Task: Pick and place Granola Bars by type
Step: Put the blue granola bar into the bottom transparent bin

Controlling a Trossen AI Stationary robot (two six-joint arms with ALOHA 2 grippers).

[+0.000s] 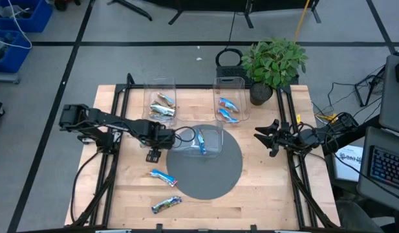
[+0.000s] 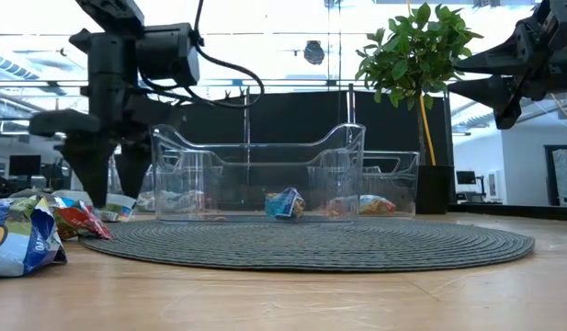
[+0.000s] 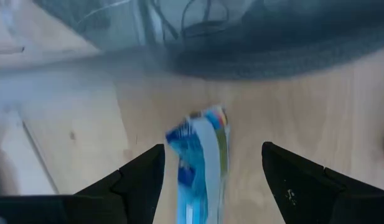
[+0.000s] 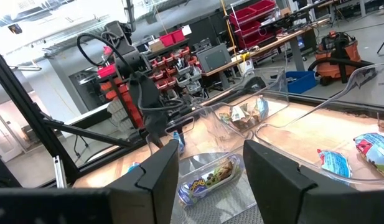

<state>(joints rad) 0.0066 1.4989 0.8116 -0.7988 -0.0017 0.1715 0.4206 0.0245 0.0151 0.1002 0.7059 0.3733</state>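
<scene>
On my left, the left gripper point(image 1: 151, 154) hangs low over bare wood just off the mat point(image 1: 215, 184), its jaws apart and holding nothing. In its wrist view a blue bar point(image 3: 201, 165) lies flat on the wood between the two fingers point(image 3: 139, 183), long axis running straight out ahead of them, with a gap on each side. From above, that bar point(image 1: 162, 176) is hidden under the gripper; another sits just beside the mat's left rim, angled toward the front right. Nearer the front edge, a green-gold bar point(image 1: 166, 204) lies alone, tilted up to the right, with open wood all around it. Behind the gripper, the left bin point(image 1: 160, 103) holds tan and silvery bars, too jumbled for me to read their directions. The middle bin point(image 1: 205, 142) stands on the mat's back part with one blue bar point(image 1: 201, 142) inside, long axis running front to back. The right bin point(image 1: 230, 103) holds blue bars point(image 1: 228, 110) lying slantwise. The mat's front half is bare, and so is the wood right of it. At the table's right edge, the right gripper point(image 1: 271, 138) hangs high, well apart from the bins, jaws apart on nothing. A plant point(image 1: 273, 61) stands at the back right corner.
</scene>
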